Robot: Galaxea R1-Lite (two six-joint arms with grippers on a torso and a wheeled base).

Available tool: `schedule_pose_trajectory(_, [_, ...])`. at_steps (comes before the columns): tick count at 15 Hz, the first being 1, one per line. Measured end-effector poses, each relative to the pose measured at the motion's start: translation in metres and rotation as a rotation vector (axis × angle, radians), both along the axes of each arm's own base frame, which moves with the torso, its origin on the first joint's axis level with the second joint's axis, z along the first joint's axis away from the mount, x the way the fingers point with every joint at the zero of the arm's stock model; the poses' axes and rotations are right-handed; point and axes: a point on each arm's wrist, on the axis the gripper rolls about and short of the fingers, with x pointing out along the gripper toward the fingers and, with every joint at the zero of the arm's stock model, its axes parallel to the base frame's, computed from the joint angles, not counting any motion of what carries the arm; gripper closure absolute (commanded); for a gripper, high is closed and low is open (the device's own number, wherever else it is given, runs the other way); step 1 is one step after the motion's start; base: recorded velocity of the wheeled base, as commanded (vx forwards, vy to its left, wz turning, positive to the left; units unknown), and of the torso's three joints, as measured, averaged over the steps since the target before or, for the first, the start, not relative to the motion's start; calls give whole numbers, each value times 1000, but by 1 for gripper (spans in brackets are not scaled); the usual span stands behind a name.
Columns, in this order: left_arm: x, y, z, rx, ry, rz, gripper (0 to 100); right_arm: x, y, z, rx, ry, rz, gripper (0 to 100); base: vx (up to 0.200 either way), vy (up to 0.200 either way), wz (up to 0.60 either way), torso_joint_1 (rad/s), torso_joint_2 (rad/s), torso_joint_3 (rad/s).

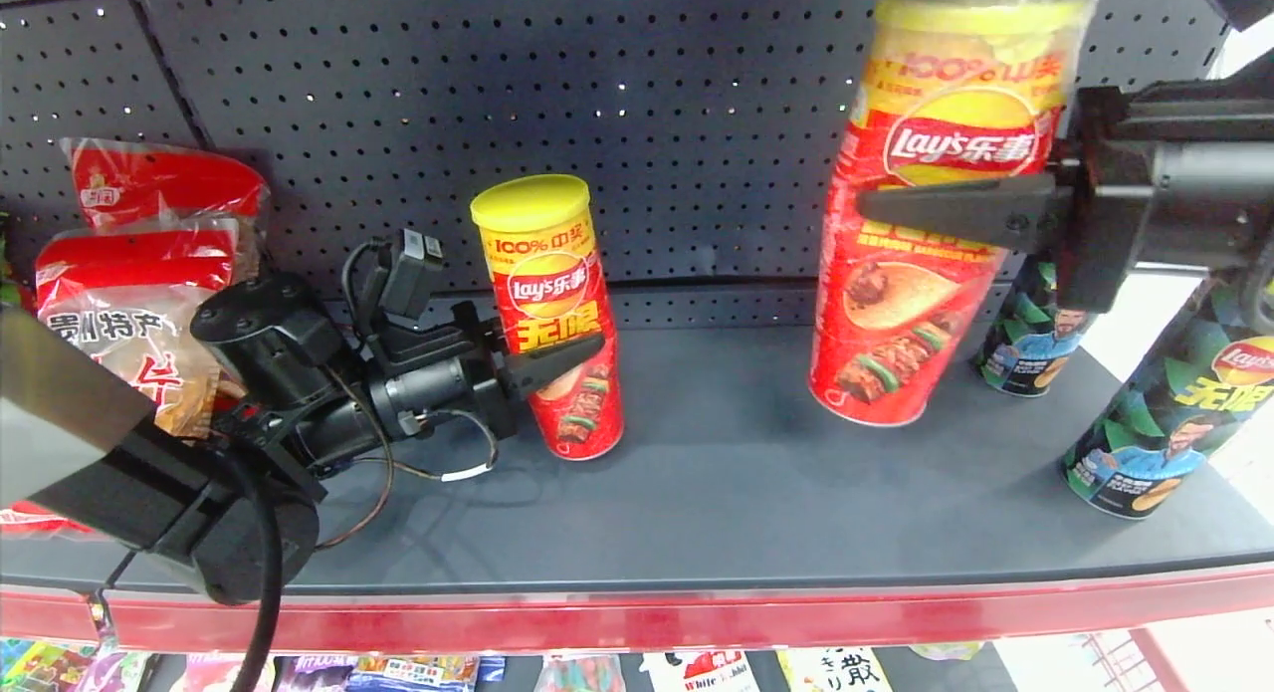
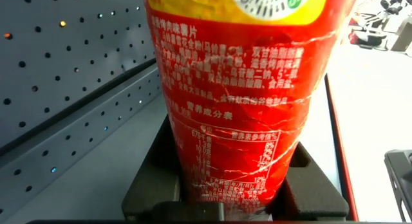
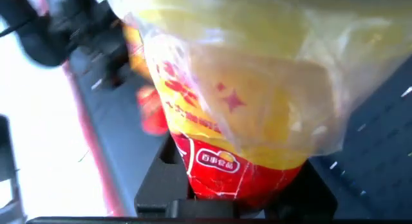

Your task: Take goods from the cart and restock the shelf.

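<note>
1. Left end of shelf (image 1: pixel 756 473): red snack bags (image 1: pixel 139 274) stacked against the back panel.
2. Left claw (image 1: pixel 562 358): clenched on the small chip can (image 1: pixel 542 284), one finger across its front. The can is red with a yellow lid and is tilted, left of centre, near the back edge.
3. Right claw (image 1: pixel 946 212): grasping the large chip can (image 1: pixel 926 314) at mid-height. This can is film-wrapped and tilted, right of centre. Contact between its base and the shelf cannot be determined.
4. Right end: two dark cans, one (image 1: pixel 1030 344) near the back edge and one (image 1: pixel 1165 423) nearer the front edge.
</note>
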Motion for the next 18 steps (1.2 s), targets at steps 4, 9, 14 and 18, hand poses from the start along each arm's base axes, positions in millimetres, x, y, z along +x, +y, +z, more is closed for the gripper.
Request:
schedule_pose_trajectory(4, [2,-2,0,-5,3,-4,100,-17,-14,-8,-4,10,-25,100,0,0,0,0,0,0])
schedule_pose_trajectory(9, [2,-27,5,-15,-25,-85,100,-20,-23,-15,-12,19,-85,100,0,0,0,0,0,0])
schedule_pose_trajectory(14, [0,-83,-2,-32,-14,-257,100,-18,-26,-20,-14,24,-101,100,0,0,0,0,0,0])
schedule_pose_trajectory(18, [-13,-81,-21,7,63,-302,100,-10,-32,-23,-2,17,-145,100,0,0,0,0,0,0])
